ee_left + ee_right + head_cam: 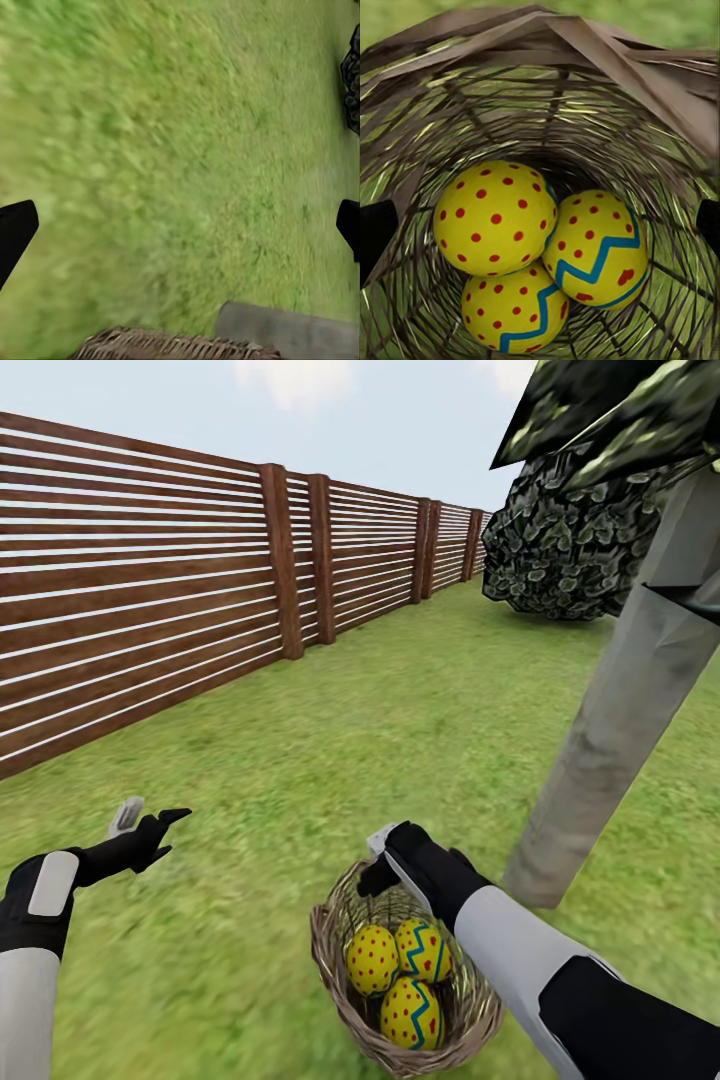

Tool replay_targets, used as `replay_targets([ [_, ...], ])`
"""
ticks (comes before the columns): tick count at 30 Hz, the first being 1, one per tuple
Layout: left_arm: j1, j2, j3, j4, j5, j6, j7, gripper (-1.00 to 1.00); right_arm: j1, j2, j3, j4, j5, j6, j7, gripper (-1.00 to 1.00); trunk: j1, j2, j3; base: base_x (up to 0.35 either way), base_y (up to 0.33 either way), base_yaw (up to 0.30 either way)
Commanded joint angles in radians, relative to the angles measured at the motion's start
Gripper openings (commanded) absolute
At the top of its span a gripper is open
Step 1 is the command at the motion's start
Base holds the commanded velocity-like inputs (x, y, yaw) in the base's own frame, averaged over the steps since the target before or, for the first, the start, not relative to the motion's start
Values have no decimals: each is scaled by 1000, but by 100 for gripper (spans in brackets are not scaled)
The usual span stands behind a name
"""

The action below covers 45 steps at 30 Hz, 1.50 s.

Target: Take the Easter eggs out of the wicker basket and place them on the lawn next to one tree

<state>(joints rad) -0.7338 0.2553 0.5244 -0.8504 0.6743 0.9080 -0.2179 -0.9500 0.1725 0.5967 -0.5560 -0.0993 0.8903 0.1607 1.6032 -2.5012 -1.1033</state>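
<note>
Eggs: three yellow, red-dotted Easter eggs [496, 217] lie touching at the bottom of the brown woven wicker basket [335, 970], just beside the pale grey tree trunk [610, 730].
Right gripper [385, 860]: fingers spread wide, inside the basket's mouth.
Left gripper [150, 822]: spread wide, empty, well apart from the basket.
Handling: likely hard, smooth, prone to roll; pinch across the zigzag middle.
</note>
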Motion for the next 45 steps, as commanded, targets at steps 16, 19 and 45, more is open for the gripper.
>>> replay_targets([
  [16,-1,-4,-8,0,-7,5,-8,100,-1,0,5,62,-1,17,-5,100,6,-3,-51,5,0,0],
  [19,-1,-8,-23,-1,-7,5,-8,100,-1,2,5,58,1,15,-5,100,7,-4,-63,0,0,0],
  [45,-1,-8,-29,0,-7,5,-8,100,-1,-2,12,-6,4,6,-3,100,19,-10,-163,0,0,0],
])
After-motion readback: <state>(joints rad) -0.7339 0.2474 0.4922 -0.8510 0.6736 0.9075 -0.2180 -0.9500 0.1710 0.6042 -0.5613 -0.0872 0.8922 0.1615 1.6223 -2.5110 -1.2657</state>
